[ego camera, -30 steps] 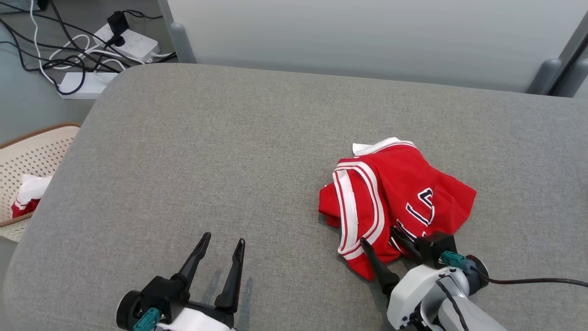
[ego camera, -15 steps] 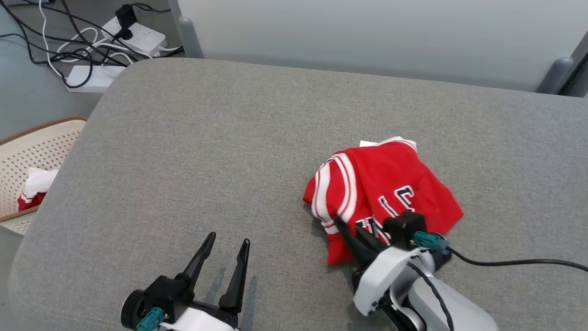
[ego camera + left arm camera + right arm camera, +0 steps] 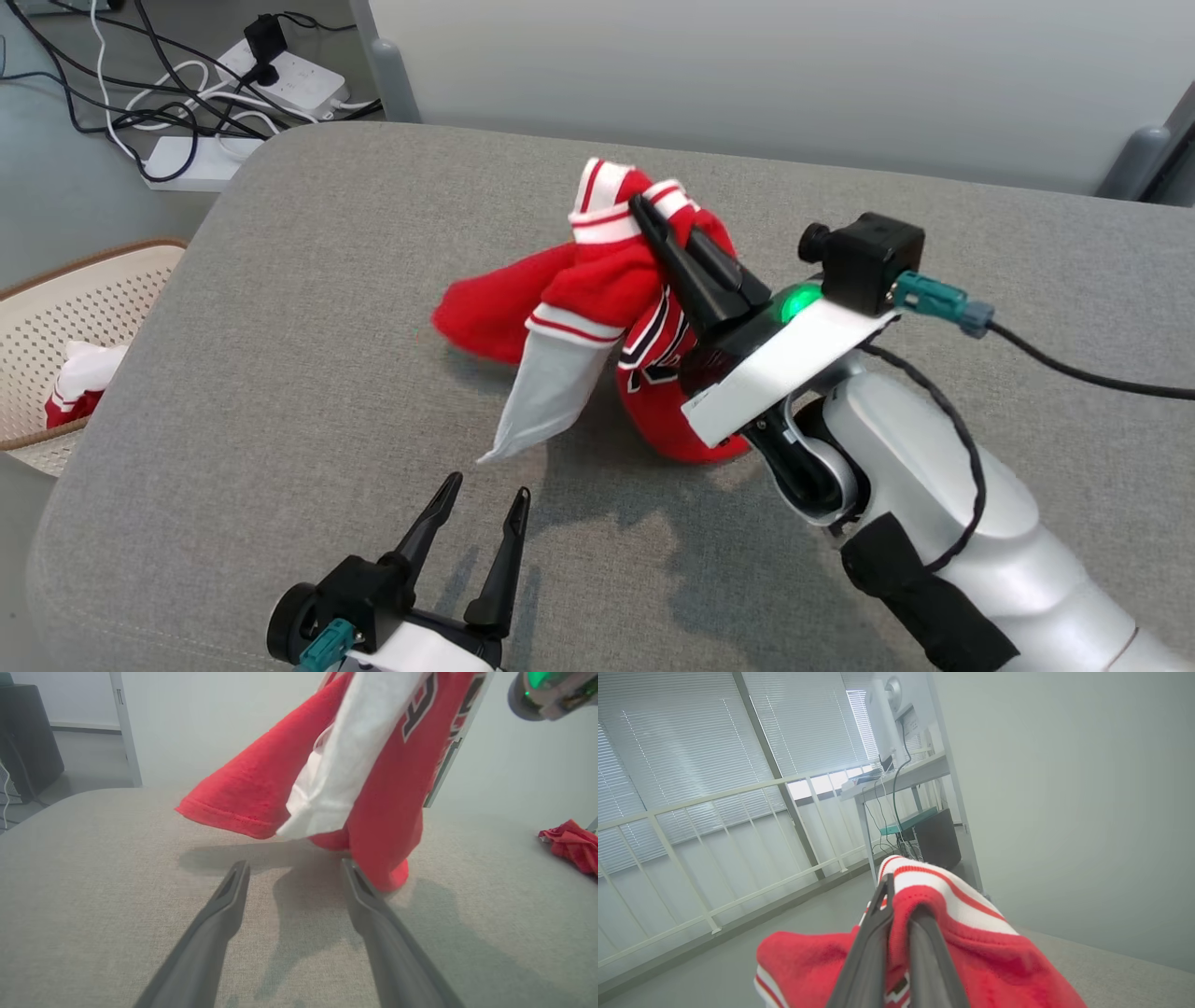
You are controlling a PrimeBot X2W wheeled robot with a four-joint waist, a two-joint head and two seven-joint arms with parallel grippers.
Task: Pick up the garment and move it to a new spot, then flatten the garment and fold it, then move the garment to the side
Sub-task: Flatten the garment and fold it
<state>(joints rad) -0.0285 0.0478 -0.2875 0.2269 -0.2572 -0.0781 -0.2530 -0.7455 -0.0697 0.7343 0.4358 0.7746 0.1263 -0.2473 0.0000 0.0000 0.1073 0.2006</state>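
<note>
Garment [image 3: 597,280] hangs over the middle of the grey cushion [image 3: 327,280], pinched at its striped trim in your right gripper [image 3: 665,219]; your left gripper [image 3: 487,485] sits near left, jaws wide, empty.

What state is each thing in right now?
Jersey: lifted off the cushion, bunched, hanging from its striped trim.
Right gripper: jaws shut on jersey.
Left gripper: jaws open, empty, low over cushion.
Basket: beside the cushion, holding a red-and-white cloth.
Power strip: plug inserted.
</note>
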